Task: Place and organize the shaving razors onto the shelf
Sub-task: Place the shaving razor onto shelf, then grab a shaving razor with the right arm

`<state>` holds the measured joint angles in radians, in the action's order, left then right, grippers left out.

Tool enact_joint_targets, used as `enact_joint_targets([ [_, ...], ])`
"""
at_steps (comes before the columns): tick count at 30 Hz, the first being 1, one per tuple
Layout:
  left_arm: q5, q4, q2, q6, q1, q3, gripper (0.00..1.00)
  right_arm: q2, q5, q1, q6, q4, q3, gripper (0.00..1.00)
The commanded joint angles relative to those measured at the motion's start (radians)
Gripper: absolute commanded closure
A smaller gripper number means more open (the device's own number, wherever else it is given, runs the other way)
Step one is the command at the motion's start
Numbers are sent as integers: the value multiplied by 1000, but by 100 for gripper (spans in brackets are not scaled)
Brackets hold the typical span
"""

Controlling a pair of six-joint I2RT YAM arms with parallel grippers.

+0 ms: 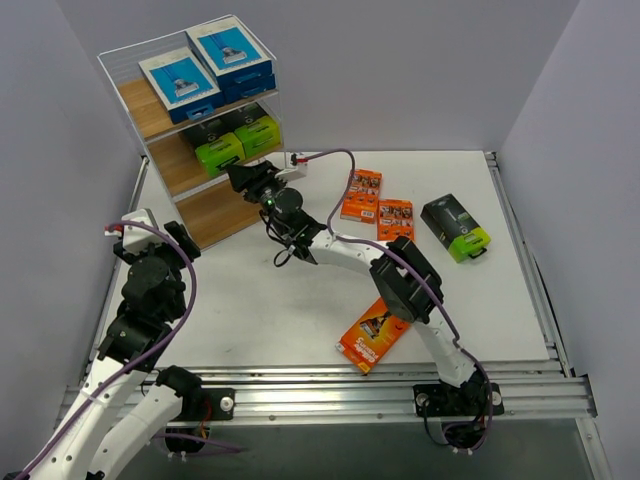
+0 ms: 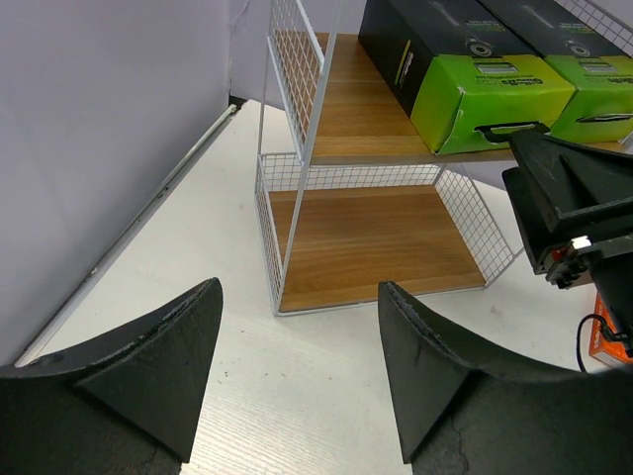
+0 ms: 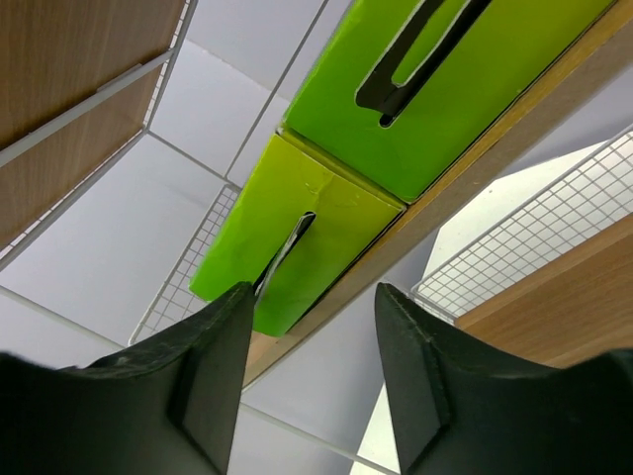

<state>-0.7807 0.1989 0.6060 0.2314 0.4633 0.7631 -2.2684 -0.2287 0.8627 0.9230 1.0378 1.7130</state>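
Top external: wood-and-wire three-tier shelf (image 1: pixel 215 215): three blue-white razor packs (image 1: pixel 178 80) top tier, two black-lime packs (image 1: pixel 220 150) middle. Three orange packs (image 1: pixel 361 193), one loose black-lime pack (image 1: pixel 455 228) on white table (image 1: pixel 280 300); right gripper (image 1: pixel 243 178) fingers parted, empty, at middle tier; left gripper (image 2: pixel 299 289) wide, empty.

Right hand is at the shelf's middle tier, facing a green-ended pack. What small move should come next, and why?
Probably draw the right hand straight back out of the shelf. Its fingers stand apart, clamping nothing, and the green-ended pack rests on the middle board beside another, so it looks placed; an orange pack lies unplaced.
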Motion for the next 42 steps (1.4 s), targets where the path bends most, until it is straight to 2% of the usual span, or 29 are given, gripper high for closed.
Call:
enact_joint_targets([
  [1,1,-32,0,-14,1,7,27,118,-29,-2,-30,85,-33,51],
  [5,-8,-29,0,-17,0,8,27,138,-17,-2,-39,96,-52,42],
  [9,-17,-29,-2,-21,0,7,27,182,-12,1,-35,113,-99,39],
  [15,-19,-27,1,-29,0,8,27,328,25,-5,-62,119,-298,37],
  [21,12,-18,11,-32,8,16,27,557,72,-54,-104,-14,-576,36],
  [25,50,-39,17,-66,27,1,16,705,176,-154,-90,-152,-731,34],
  [31,149,-1,60,-80,81,36,4,957,187,-330,-157,-441,-880,29],
  [34,207,100,74,-72,80,91,3,1053,132,-413,-167,-582,-901,22],
  [37,248,140,55,-89,80,78,3,1107,100,-540,-86,-731,-923,18],
  [39,255,137,23,-95,81,23,3,1136,174,-679,-21,-765,-983,22],
  [42,274,114,-12,-106,83,-7,3,1172,224,-799,26,-760,-1067,32],
])
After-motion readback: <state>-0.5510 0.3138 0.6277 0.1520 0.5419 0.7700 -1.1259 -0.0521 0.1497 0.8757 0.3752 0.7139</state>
